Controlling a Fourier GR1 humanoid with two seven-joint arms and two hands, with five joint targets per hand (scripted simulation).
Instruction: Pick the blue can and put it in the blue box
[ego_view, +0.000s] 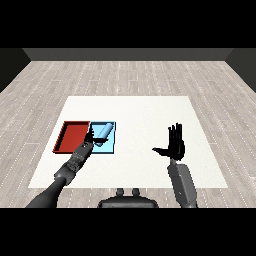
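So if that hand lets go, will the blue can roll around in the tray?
Probably a little: the blue can lies on its side in the blue tray, so it could roll. The tray's walls should likely stop it. The left hand is at it.

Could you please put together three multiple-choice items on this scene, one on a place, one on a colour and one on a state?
1. Where does the blue can lie?
A. In the light blue tray
B. In the red tray
C. On the bare table by the right hand

2. What colour is the tray at the far left?
A. Green
B. Red
C. Yellow

3. How is the right hand held?
A. Curled round the can
B. Flat on the table
C. Raised, fingers straight, holding nothing

Answers: 1 A, the can lies on its side within the light blue tray, with the left hand at it. 2 B, the red tray lies left of the blue one. 3 C, it stands open over the table, apart from both trays.
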